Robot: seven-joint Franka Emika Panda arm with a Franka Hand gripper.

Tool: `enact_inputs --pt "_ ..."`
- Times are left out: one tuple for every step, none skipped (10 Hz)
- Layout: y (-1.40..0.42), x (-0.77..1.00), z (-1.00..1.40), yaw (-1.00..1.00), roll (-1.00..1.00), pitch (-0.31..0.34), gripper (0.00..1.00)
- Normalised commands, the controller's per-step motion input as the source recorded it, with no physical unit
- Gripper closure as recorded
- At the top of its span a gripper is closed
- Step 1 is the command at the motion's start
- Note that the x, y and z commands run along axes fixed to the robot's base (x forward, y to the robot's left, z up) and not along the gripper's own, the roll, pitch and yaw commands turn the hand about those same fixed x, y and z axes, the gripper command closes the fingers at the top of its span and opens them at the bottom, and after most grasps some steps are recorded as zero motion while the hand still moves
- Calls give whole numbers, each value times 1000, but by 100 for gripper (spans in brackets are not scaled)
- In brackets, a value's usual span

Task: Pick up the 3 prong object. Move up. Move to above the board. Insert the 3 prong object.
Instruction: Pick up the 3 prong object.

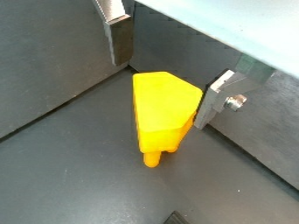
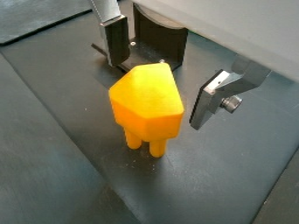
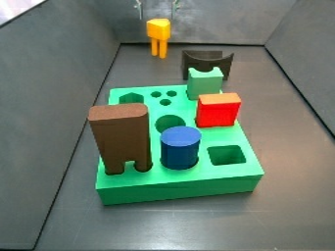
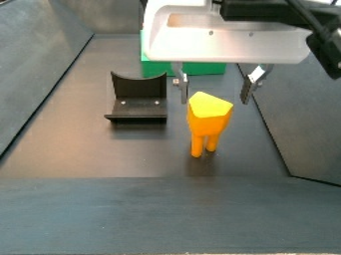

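Wrist view: the 3 prong object (image 1: 160, 114) fills the near frame, orange-yellow, pegs pointing down at the dark floor. A silver finger (image 1: 219, 94) sits just beside its one flank; the other finger plate (image 1: 114, 19) stands apart from it, with a gap showing. The gripper (image 1: 163, 61) is spread wide around the piece, not clamped.

Other wrist view: same piece (image 2: 147, 103) upright on its legs, which appear to touch the floor. The fixture (image 2: 149, 42) stands just behind it. The fingers straddle the block, with daylight on both sides.

Side view: the tall brown block (image 3: 120, 137) is nearest, standing on the board (image 3: 177, 157), with a blue cylinder (image 3: 181, 149) and red cube (image 3: 218, 109) alongside. The yellow piece (image 3: 159, 35) is far back, well apart from the board.

Other side view: the gripper (image 4: 213, 84) hangs over the piece (image 4: 205, 120), jaws astride its top.

Judgement: the pick-up step is in hand, with the grasp not yet made. Next, the jaws must close squarely on the flanks, then lift straight up.
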Motion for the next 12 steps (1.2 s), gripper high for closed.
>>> enact_inputs --pt "140 0 -277 0 -309 -190 0" --pt "131 -3 -297 0 -374 -219 0" --pt "106 0 -354 0 -350 -194 0" --pt "86 69 -354 0 -303 -171 0" --pt "20 83 -349 0 -191 -141 0" --pt "0 111 -277 37 -4 -60 0" --pt "-31 160 -166 149 181 0 0" --pt "-34 163 -123 151 261 49 0" --pt "-11 114 -137 137 183 11 0" --pt "-51 69 -134 131 16 0 0" --pt "-74 0 -74 63 0 -44 0" --pt "-57 -40 -11 9 0 -56 0"
